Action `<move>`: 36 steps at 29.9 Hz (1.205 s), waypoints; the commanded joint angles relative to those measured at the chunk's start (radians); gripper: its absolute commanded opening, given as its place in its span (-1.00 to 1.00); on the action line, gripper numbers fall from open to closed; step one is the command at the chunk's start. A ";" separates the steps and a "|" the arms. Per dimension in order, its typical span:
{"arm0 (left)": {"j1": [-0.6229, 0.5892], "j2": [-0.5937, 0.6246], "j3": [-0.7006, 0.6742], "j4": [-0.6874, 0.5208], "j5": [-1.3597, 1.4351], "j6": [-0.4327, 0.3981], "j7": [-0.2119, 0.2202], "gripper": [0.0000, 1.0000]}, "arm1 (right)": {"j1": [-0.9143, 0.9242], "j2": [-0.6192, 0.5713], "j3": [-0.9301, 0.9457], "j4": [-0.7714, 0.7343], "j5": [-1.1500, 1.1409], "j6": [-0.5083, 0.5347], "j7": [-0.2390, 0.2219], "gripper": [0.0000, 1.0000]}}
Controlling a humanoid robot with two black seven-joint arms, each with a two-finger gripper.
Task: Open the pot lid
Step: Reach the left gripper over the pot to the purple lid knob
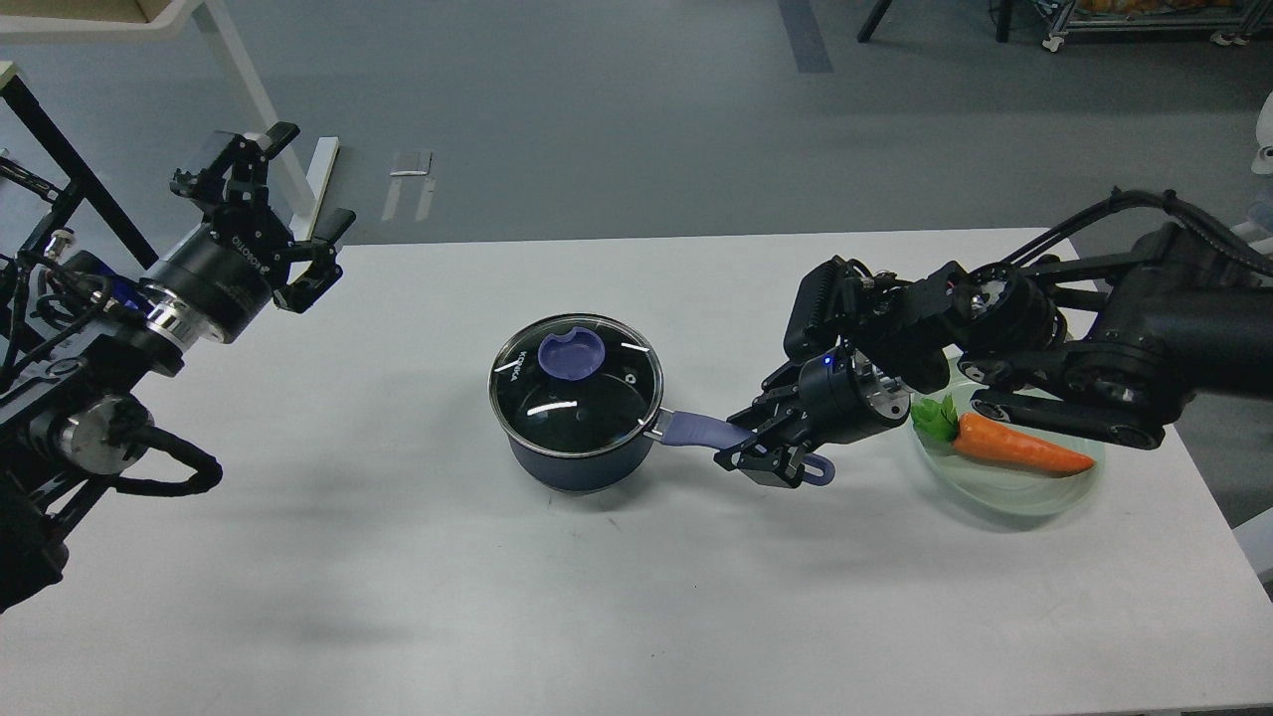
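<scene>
A dark blue pot (577,459) stands mid-table with its glass lid (582,403) on it; the lid has a purple knob (570,354). The pot's purple handle (696,431) points right. My right gripper (748,445) sits at the middle of that handle, with one finger above it and one below, closed around it. The handle's looped end (820,471) shows past the fingers. My left gripper (310,181) is open and empty, raised over the table's far left corner, well away from the pot.
A pale green plate (1004,499) with a toy carrot (1019,449) lies at the right, under my right arm. A white table leg (254,99) and a black frame (60,149) stand on the floor beyond the far left edge.
</scene>
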 commanded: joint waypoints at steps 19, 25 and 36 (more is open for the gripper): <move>-0.056 0.008 0.000 -0.001 0.294 -0.007 -0.027 0.98 | 0.000 0.004 -0.018 0.002 0.003 0.000 0.000 -0.55; -0.129 0.006 0.000 -0.128 0.873 -0.013 -0.101 0.98 | 0.000 0.005 -0.017 0.002 0.003 0.000 0.000 -0.55; -0.235 0.005 0.343 -0.311 1.612 0.339 -0.101 0.99 | 0.002 0.005 -0.021 0.002 0.003 0.002 0.000 -0.54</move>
